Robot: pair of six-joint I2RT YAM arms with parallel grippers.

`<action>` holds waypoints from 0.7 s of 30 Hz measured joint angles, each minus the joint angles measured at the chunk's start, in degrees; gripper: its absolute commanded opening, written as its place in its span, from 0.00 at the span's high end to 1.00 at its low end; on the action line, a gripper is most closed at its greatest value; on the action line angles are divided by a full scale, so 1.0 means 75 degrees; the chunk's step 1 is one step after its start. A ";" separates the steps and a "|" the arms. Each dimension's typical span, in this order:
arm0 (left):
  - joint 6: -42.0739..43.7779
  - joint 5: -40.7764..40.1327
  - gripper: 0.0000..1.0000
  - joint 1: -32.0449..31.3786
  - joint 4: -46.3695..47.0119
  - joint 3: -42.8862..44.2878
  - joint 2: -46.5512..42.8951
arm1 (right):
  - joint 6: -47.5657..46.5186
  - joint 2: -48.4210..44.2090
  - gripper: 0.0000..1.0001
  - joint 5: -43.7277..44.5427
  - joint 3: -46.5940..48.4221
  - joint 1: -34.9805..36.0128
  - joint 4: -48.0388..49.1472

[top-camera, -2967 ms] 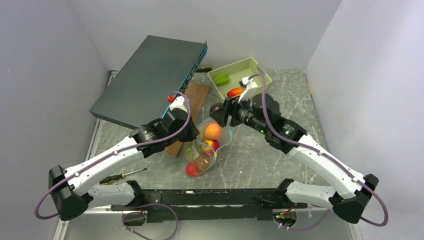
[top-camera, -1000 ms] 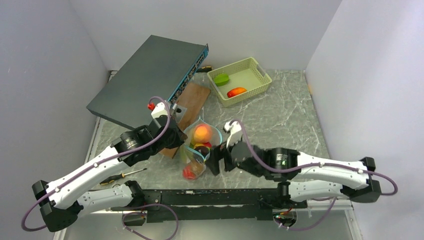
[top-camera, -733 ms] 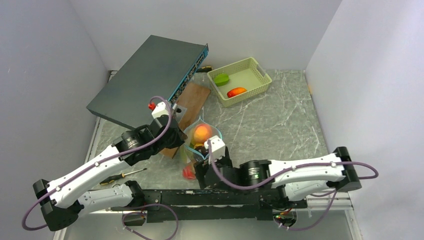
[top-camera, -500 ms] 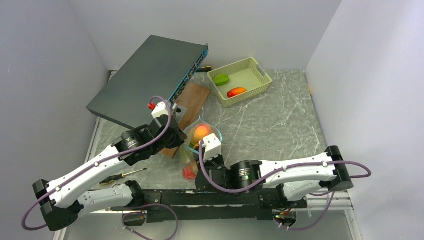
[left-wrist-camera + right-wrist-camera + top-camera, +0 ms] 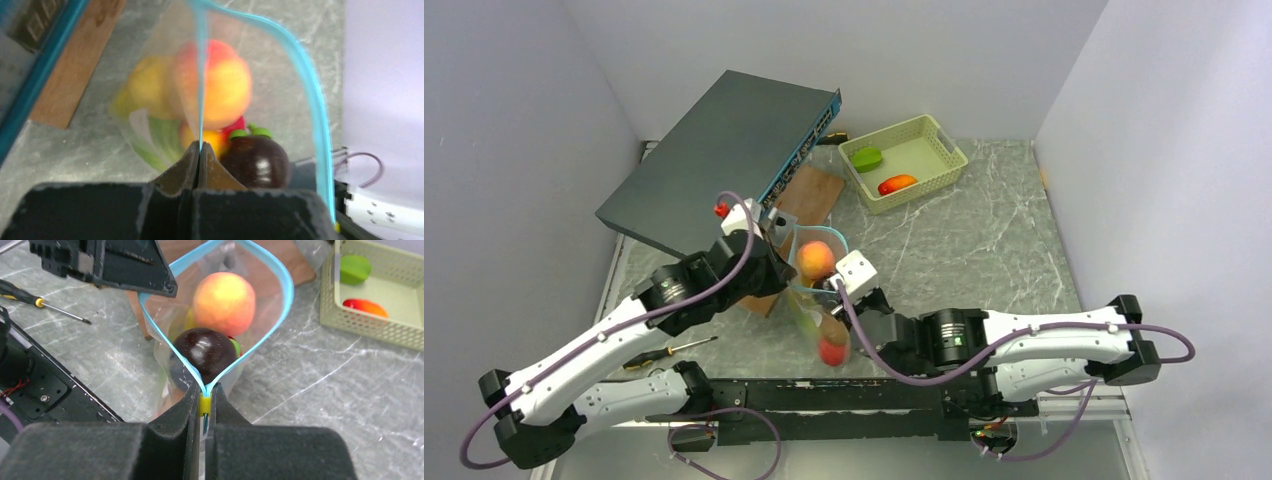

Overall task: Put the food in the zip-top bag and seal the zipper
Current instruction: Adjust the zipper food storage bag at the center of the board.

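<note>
Clear zip-top bag (image 5: pixel 162 362) w/ teal-blue zipper (image 5: pixel 285 299), orange-red fruit (image 5: pixel 224 302), dk purple fruit (image 5: pixel 205 352), pale green lattice basket (image 5: pixel 370 331), grey marbled table (image 5: pixel 325 405).

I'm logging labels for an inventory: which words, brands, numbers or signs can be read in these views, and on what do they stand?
No text can be read in any view.
Dark flat box: pale marks on its blue-edged front in the left wrist view, too blurred to read.
Zip-top bag: no print shows.
Pale green basket: no lettering shows.
</note>
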 measured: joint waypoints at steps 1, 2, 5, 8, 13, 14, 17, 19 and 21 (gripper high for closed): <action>0.0029 0.0047 1.00 -0.0003 0.0079 0.0108 -0.0099 | -0.0370 -0.0128 1.00 -0.0079 0.0000 -0.0041 0.0169; 0.0082 0.0044 1.00 -0.0003 0.0154 0.0201 -0.0195 | -0.0673 -0.0248 1.00 -0.0143 0.0000 -0.0050 0.0291; 0.0181 0.0067 1.00 0.0026 0.0650 0.0297 -0.0699 | -0.1276 -0.0530 1.00 -0.0370 -0.0064 -0.0052 0.0650; 0.0143 0.0219 1.00 0.0023 0.1116 -0.0111 -0.1215 | -0.1402 -0.0819 1.00 -0.0769 -0.0519 -0.0064 0.1005; 0.0318 0.0484 0.82 -0.0020 0.1195 -0.0778 -0.1440 | -0.1244 -0.1061 1.00 -0.1495 -0.1821 -0.0076 0.1408; 0.0414 0.0557 0.75 -0.0023 0.1174 -0.0778 -0.1478 | -0.1239 -0.1122 1.00 -0.1542 -0.1964 -0.0085 0.1434; 0.0778 0.0560 0.57 0.0061 0.1180 -0.0746 -0.1486 | -0.1317 -0.1498 1.00 -0.1562 -0.2212 -0.0085 0.1288; 0.1137 0.0635 0.42 0.0102 0.1137 -0.0647 -0.1419 | -0.1413 -0.1705 1.00 -0.1562 -0.2250 -0.0087 0.1300; 0.1609 0.0822 0.33 0.0105 0.1046 -0.0391 -0.1311 | -0.1556 -0.1827 1.00 -0.1559 -0.2253 -0.0090 0.1378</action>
